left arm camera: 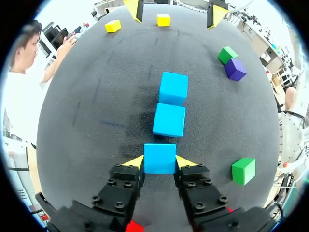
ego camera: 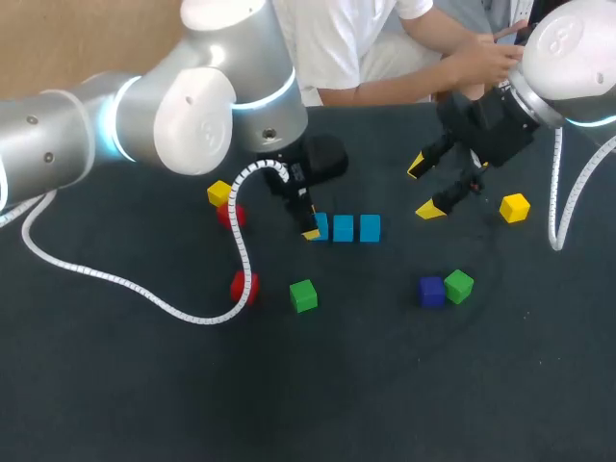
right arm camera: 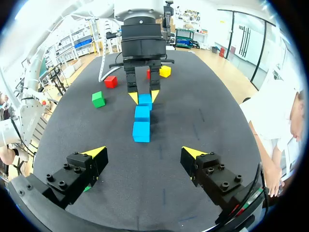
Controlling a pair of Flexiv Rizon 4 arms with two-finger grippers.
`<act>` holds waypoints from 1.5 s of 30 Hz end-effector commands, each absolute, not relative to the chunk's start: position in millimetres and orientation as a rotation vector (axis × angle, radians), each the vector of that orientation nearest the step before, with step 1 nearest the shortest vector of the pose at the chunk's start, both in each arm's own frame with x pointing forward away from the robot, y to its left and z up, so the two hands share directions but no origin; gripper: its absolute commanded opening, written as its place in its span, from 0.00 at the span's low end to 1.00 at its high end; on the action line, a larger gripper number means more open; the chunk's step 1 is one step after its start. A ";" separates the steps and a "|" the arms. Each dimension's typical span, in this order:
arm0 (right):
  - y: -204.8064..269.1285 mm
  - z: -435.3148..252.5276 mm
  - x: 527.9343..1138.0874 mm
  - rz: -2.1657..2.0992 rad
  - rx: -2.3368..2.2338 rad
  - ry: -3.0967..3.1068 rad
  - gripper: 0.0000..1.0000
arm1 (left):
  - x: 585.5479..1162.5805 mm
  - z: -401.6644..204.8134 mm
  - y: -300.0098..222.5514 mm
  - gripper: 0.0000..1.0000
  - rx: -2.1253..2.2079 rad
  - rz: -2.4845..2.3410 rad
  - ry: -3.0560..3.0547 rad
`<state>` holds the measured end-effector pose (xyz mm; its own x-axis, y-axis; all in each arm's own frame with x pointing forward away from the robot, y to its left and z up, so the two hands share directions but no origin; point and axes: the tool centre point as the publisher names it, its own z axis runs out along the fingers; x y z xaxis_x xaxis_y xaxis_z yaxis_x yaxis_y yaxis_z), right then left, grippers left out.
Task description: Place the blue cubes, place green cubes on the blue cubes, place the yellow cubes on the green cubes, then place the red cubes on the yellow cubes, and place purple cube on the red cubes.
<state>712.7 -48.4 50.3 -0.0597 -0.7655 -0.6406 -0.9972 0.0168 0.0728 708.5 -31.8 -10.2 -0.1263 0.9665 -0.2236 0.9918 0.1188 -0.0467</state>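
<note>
From above, three blue cubes sit in a close row mid-tabletop. Our left pincer is down at the row's left end, on the end cube. Our right pincer hangs above the tabletop to the right of the row, spread wide and holding nothing, with a yellow cube near it. A green cube lies alone in front of the row. A second green cube sits just beside the purple cube.

In the left wrist view, the end cube sits between the left pincer's yellow tips. Both tips lie against opposite faces, so we judge it gripped. The cubes look small, rigid and light, with flat smooth faces. We would take each by two opposite sides, squarely. Within the row only the faces flanking the line are free. The tabletop is dark, flat and matte, so we expect little sliding.

In the right wrist view, the right pincer gapes with nothing between its tips. The blue cubes run ahead of it towards the left pincer. The green cube and a red cube stand well apart there, with room for fingers. The green and purple pair looks tighter.
</note>
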 end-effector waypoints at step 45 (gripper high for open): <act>-48.7 50.5 711.9 0.729 -1.796 1.875 1.00 | 702.9 -7.6 -33.5 0.03 1.983 -0.253 2.260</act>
